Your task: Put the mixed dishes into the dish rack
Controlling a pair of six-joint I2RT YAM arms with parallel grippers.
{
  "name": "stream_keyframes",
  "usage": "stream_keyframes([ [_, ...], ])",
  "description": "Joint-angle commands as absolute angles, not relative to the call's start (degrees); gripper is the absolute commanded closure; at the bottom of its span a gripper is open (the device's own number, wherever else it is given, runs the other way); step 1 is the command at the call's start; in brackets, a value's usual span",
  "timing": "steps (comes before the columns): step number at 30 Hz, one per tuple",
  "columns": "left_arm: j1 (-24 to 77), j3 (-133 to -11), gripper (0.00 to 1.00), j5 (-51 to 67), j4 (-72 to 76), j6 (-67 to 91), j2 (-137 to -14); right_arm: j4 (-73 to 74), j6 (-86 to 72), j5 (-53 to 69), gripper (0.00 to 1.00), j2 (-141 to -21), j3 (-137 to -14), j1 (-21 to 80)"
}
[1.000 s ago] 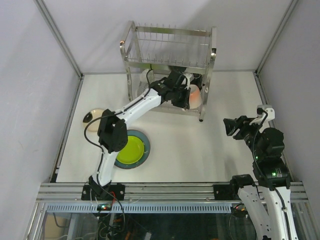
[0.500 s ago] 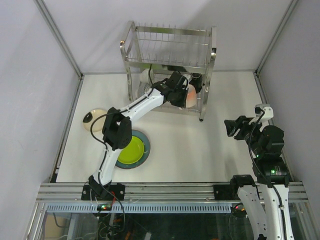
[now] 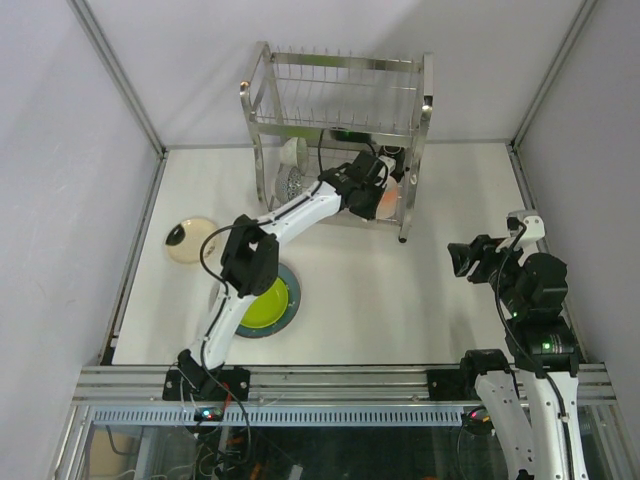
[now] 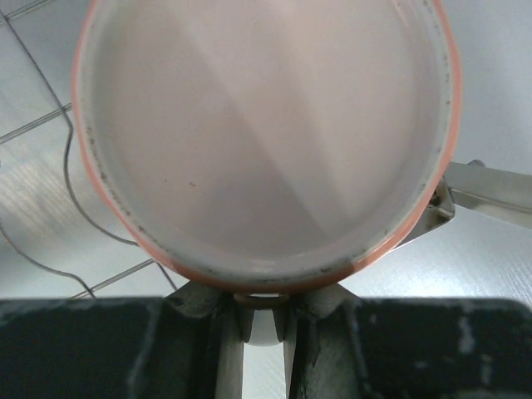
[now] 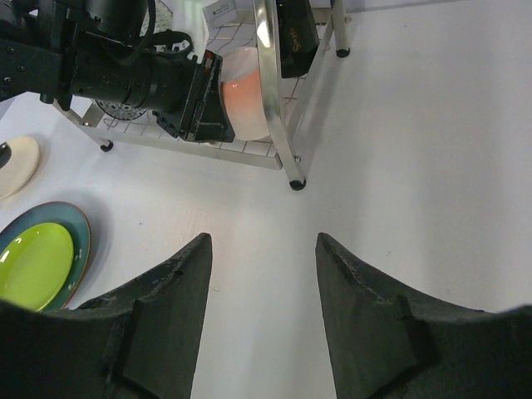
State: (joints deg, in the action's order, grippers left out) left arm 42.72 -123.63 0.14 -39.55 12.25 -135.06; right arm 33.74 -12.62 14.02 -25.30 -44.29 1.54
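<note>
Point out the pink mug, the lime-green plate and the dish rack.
pink mug (image 4: pixel 266 141): left wrist view, on its pale inside.
lime-green plate (image 5: pixel 33 266): right wrist view, on the middle of its face.
dish rack (image 3: pixel 427 90): top external view, on its right-hand upright post.

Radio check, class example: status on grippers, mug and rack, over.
Left gripper shut on pink mug, in lower tier of dish rack. Right gripper open, empty. Mug close beside rack post.

Rim of pink mug (image 4: pixel 266 141) beyond left wrist view's top edge
</note>
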Motion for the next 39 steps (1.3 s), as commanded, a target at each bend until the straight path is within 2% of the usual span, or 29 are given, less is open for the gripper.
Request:
stream_keyframes([
  [1,43.7,-131.3,1.00,-1.9,-35.5,8.5,-134.6,33.0,-11.6,13.4,0.48,-24.6,-43.9,1.8],
  [18,44.0,-134.9,0.96,-1.3,-34.2,9.8,-139.0,33.5,-11.0,13.0,0.48,-24.5,-42.7,2.0],
  [26,44.2,-134.3,0.81,-0.5,-34.1,10.7,-139.1,33.3,-11.0,12.9,0.48,-24.3,-42.0,2.0],
  [31,44.8,-131.3,0.76,0.6,-33.3,10.9,-138.0,33.0,-11.1,12.8,0.48,-24.3,-41.7,2.1],
  [35,45.3,-128.9,0.66,0.2,-33.3,10.7,-136.7,32.5,-11.2,12.8,0.48,-24.2,-41.2,2.0],
  [39,45.4,-126.6,0.59,0.1,-33.3,11.1,-135.7,32.2,-11.3,12.8,0.48,-24.0,-41.1,2.0],
])
